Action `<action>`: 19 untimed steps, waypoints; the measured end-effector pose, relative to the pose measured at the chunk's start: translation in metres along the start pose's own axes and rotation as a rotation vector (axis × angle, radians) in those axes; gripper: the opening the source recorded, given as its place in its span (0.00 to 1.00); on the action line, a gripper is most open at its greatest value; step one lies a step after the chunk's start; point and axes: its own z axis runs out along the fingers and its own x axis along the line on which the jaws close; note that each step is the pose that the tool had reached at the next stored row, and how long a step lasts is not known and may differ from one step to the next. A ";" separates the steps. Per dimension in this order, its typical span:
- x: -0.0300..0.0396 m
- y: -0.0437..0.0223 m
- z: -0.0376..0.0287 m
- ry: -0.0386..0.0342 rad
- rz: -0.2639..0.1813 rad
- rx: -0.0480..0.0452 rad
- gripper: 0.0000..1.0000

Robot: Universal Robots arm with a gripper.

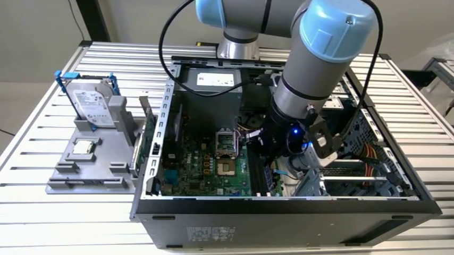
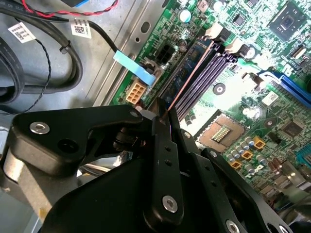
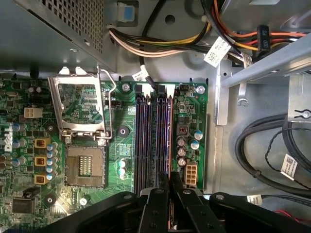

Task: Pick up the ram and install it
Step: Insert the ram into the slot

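Exterior view: the arm (image 1: 312, 79) reaches down into an open computer case (image 1: 284, 204) that lies on a slatted bench (image 1: 42, 212). Its claw (image 1: 273, 159) sits low over the green motherboard (image 1: 206, 170), at the memory slots. Toward the exterior view's left, a grey tray (image 1: 85, 175) beside the case carries an upright hard drive (image 1: 92, 106) and a small square processor (image 1: 85, 147).

Second wrist view: the claw (image 2: 163, 116) is pressed together on the ram (image 2: 187, 80), pinching its thin edge. The stick stands on edge in line with the dark slots (image 2: 209, 80), running from the fingertips toward the white latches (image 2: 214, 31). An empty socket (image 2: 221, 133) lies near the slots.

First wrist view: the claw (image 3: 170, 182) hangs over the slots (image 3: 153, 138), its fingers (image 3: 158, 208) close together. The ram (image 3: 169, 141) shows as a thin line along the slot nearest the capacitors (image 3: 187, 145). The open socket (image 3: 85, 167) and its raised frame (image 3: 80, 104) lie beside the slots.
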 end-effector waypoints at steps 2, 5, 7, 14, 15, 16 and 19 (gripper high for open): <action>0.0000 0.0002 0.0000 0.0001 0.001 0.0096 0.00; 0.0000 0.0011 -0.0001 0.0002 0.001 0.0192 0.00; 0.0000 0.0024 -0.0007 0.0002 0.001 0.0242 0.00; 0.0001 0.0045 -0.0025 0.0002 0.002 0.0302 0.00; 0.0003 0.0051 -0.0030 0.0003 0.002 0.0316 0.00; 0.0002 0.0055 -0.0034 0.0002 0.002 0.0327 0.00; 0.0002 0.0059 -0.0037 -0.0001 0.002 0.0344 0.00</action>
